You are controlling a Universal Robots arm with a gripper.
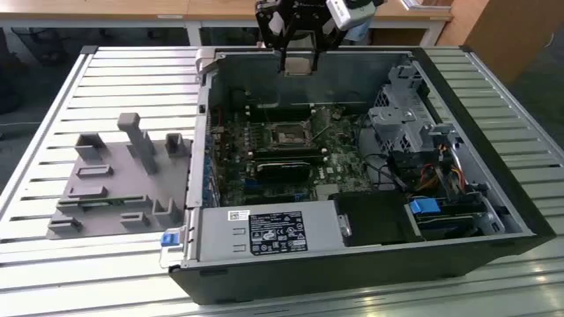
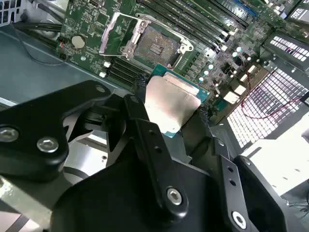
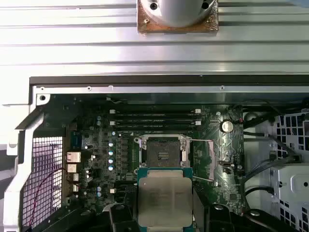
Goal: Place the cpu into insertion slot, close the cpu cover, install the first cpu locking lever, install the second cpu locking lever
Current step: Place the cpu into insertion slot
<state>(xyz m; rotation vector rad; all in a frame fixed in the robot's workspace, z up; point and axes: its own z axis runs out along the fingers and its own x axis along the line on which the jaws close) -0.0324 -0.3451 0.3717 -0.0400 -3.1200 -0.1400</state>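
The pincer point(image 1: 298, 65) is clenched on the chip point(image 1: 298, 66), which is gripped at two opposite edges between the black fingers point(image 2: 139, 89). In both wrist views the chip's silvery-beige metal top is turned toward the cameras, and a narrow green border is seen along its edges. In the exterior view the chip is held in the air above the open computer case point(image 1: 352, 271), over the wall at the far side of that view, well apart from the board below.

The socket point(image 3: 162, 152) is seen uncovered on the green motherboard point(image 3: 96, 145); its dark square recess is exposed and nothing is seated in it. The socket cover point(image 2: 107, 33) is swung open and stands tilted up at one side of the socket, the green board being visible through its cut-out centre. Rows of long memory slots point(image 3: 154, 118) lie just beside the socket. A long black card point(image 1: 282, 168) is mounted on the board near the socket, on the side toward the exterior camera.

The case lies on its side on a slatted metal table point(image 1: 105, 66). A grey plastic fixture point(image 1: 115, 191) rests on the table at the exterior view's left of the case.
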